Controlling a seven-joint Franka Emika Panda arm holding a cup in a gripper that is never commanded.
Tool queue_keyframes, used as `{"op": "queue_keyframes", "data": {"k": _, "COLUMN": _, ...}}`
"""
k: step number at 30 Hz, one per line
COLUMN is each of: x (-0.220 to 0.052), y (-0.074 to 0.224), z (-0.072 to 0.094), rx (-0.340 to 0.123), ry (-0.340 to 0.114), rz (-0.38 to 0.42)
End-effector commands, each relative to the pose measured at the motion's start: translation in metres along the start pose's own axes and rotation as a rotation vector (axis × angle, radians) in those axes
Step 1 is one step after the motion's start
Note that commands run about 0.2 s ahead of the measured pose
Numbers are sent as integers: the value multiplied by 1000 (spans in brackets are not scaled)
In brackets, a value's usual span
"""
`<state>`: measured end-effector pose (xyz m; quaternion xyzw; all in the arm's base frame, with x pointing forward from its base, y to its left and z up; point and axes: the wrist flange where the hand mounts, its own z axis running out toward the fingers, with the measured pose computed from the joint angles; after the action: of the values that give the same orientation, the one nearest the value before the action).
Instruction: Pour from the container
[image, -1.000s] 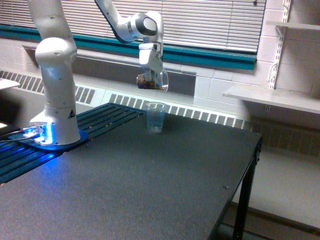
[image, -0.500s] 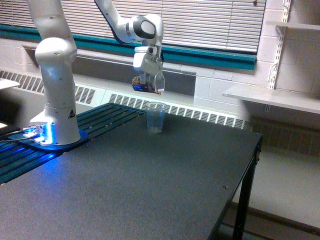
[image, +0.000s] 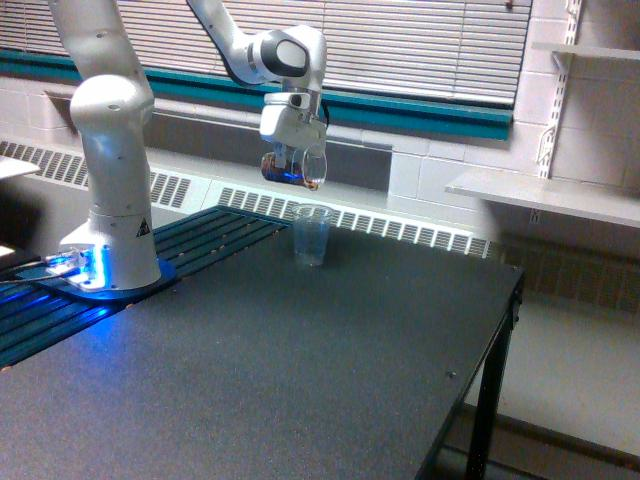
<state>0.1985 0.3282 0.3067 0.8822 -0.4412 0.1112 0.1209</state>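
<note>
Container (image: 296, 166), a clear tumbler holding dark contents, was clamped in the pincer (image: 290, 150), tipped on its side, mouth above the small cup (image: 311, 235) on the surface (image: 300, 370).

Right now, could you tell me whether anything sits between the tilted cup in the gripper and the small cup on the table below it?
Nothing visible does: the container hangs above the small cup with open air between them.

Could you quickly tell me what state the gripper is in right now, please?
Gripper: shut on the clear plastic tumbler, held tipped on its side in the air above the small cup standing on the table.
</note>
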Motion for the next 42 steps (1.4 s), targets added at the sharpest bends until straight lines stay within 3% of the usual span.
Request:
{"op": "queue_keyframes", "data": {"k": 1, "x": -7, "y": 0, "z": -3, "rx": 18, "ry": -29, "rz": -17}}
{"op": "queue_keyframes", "data": {"k": 11, "x": -13, "y": -3, "z": 0, "rx": 16, "ry": -75, "rz": 15}}
{"op": "queue_keyframes", "data": {"k": 26, "x": -11, "y": -2, "z": 6, "rx": 2, "ry": -110, "rz": 83}}
{"op": "queue_keyframes", "data": {"k": 42, "x": -14, "y": -1, "z": 10, "rx": 6, "ry": -166, "rz": 67}}
